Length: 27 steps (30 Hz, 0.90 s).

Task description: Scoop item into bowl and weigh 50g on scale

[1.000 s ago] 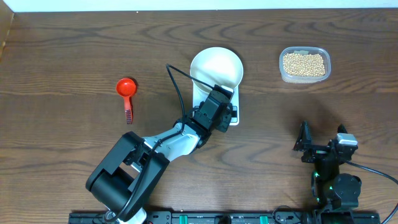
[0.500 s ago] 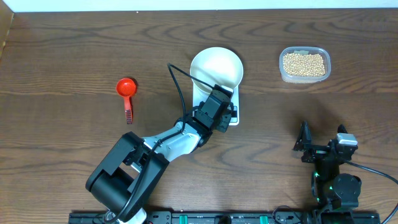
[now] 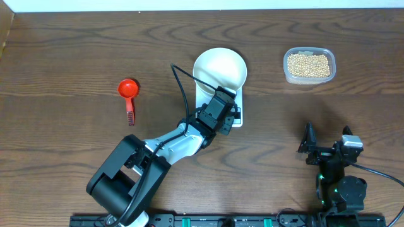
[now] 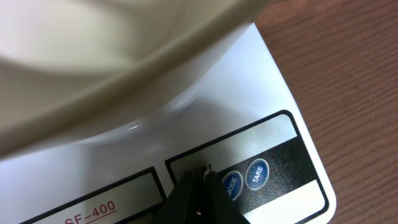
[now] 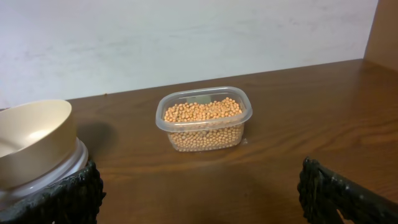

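The white bowl (image 3: 219, 68) sits empty on the white scale (image 3: 237, 115) at mid-table; both also show in the left wrist view, bowl (image 4: 93, 68) over scale (image 4: 249, 93). My left gripper (image 4: 202, 177) is shut, its tips touching the scale's front panel just left of the MODE button (image 4: 231, 185) and TARE button (image 4: 257, 173); from overhead it hangs over the scale's front (image 3: 224, 113). The beans (image 3: 308, 64) fill a clear tub, also in the right wrist view (image 5: 204, 121). My right gripper (image 5: 199, 193) is open and empty, resting near the front right (image 3: 328, 146).
A red scoop (image 3: 129, 92) lies on the wooden table to the left of the scale, handle toward the front. The clear tub (image 3: 326, 77) stands at the back right. A black cable arcs from the left arm past the bowl's left side.
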{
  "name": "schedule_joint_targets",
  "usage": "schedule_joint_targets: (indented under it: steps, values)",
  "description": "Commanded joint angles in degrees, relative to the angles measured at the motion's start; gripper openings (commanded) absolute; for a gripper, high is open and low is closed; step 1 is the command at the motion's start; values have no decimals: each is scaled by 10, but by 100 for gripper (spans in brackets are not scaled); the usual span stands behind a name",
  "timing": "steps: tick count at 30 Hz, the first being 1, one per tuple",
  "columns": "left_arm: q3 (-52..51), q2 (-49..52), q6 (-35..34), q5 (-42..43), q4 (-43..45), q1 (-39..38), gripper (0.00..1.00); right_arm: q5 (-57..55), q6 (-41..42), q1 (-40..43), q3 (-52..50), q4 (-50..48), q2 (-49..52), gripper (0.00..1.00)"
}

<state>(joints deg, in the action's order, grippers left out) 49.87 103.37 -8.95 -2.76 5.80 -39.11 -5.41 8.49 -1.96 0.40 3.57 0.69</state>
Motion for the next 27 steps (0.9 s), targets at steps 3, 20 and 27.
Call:
schedule_joint_targets:
  steps: [3, 20, 27]
  values:
    - [-28, 38, 3, -10, -32, 4, 7, -3, -4, -5, -1, 1, -4, 99]
    - [-28, 40, 3, -10, -56, 4, 7, -3, -4, -5, -1, 1, -4, 99]
    - [-28, 69, 1, -9, -54, 1, 7, -3, -4, -5, -1, 1, -4, 99]
